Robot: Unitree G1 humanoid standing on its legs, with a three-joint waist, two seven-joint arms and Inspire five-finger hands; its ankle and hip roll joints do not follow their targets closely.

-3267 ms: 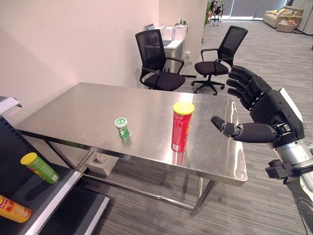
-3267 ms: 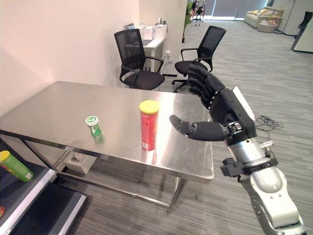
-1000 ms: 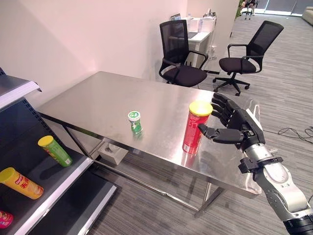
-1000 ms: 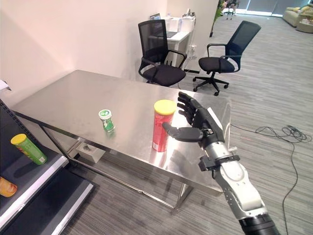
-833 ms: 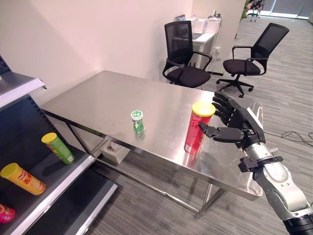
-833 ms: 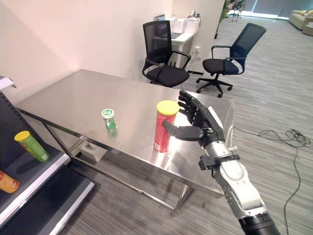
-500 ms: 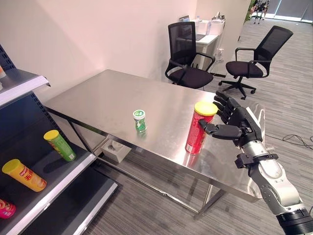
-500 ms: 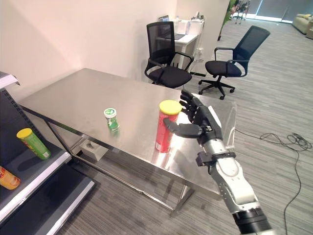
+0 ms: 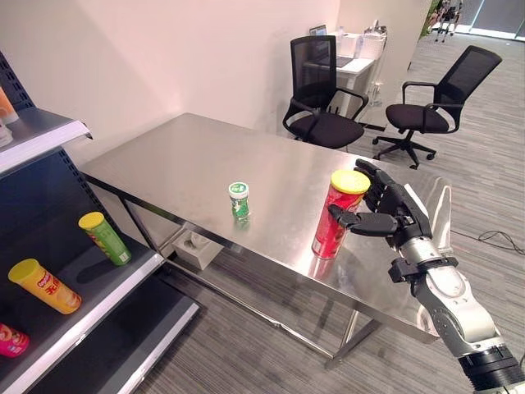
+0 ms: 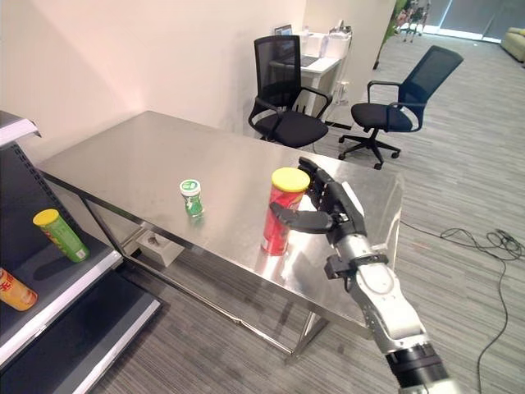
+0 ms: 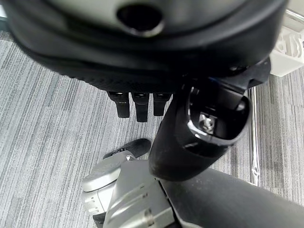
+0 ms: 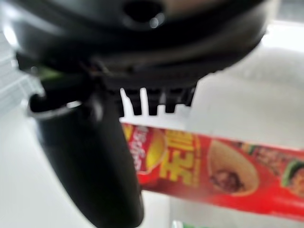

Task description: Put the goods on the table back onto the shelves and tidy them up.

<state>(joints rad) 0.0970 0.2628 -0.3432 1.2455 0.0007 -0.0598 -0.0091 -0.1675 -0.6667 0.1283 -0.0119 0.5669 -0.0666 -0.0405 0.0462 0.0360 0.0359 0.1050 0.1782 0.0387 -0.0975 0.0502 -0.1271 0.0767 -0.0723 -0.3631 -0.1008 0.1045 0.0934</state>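
Closing on the red can (image 9: 335, 212), the right hand (image 9: 392, 215) now sits at the can's upper part, on the side away from the shelf (image 9: 98, 324). A second ago a clear gap separated them; the thumb now reaches across to the can just under its yellow lid, and the fingers (image 10: 321, 187) extend behind the can. The hand is spread, thumb set apart from straight fingers, with nothing clamped. The right wrist view shows the can lying across the span between thumb and fingers. Whether the thumb tip touches the can wall cannot be determined.

Location of goods, referenced to the red can:
- Red can: upright on the table (image 9: 189, 160), near the front edge.
- Green cup (image 9: 239, 200): upright on the table, well apart from the can, toward the shelf.
- Green can (image 9: 103, 238) and orange can (image 9: 44, 286): standing upright on the shelf, far from the red can, beyond the table end.

The left hand (image 11: 142, 102) hangs over the floor, fingers relaxed and straight, empty.

Assessment: the approach is essentially complete and the grasp has not started. Both table items remain to be shelved. The next move likely requires closing around the can without tipping it, since it is tall and narrow.
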